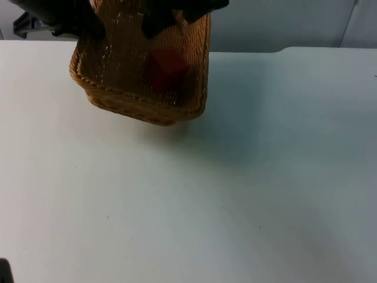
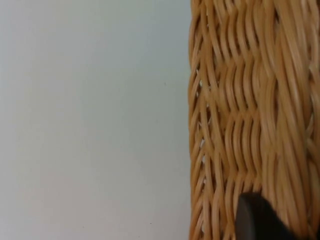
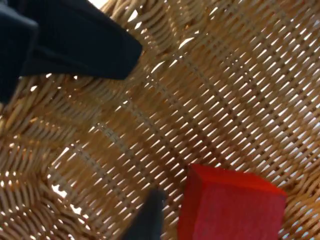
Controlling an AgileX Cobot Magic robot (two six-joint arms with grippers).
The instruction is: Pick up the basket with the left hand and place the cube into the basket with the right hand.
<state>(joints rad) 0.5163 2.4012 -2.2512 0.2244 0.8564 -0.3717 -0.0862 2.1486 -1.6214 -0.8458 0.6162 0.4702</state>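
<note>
Nearest the top camera, bare white table top is seen, with nothing standing on it. Farther back, a wicker basket is held raised and tilted above the table, its shadow cast on the surface beneath and to the right. Through the open top of the basket, a red cube is made out, resting inside against the woven floor. In the right wrist view the cube is shown lying on the basket's weave, touched by no finger; a black fingertip stands just beside it. The right gripper is placed over the basket at the far edge of the top view; its fingers are parted. The left gripper is set at the basket's far left rim; its fingers are hidden there, so their state cannot be told, though the lifted basket suggests a hold. In the left wrist view the basket's wall is seen close against a black fingertip.

Both steps are judged essentially done: basket lifted, cube inside. Withdrawal of the right arm appears to be left.
</note>
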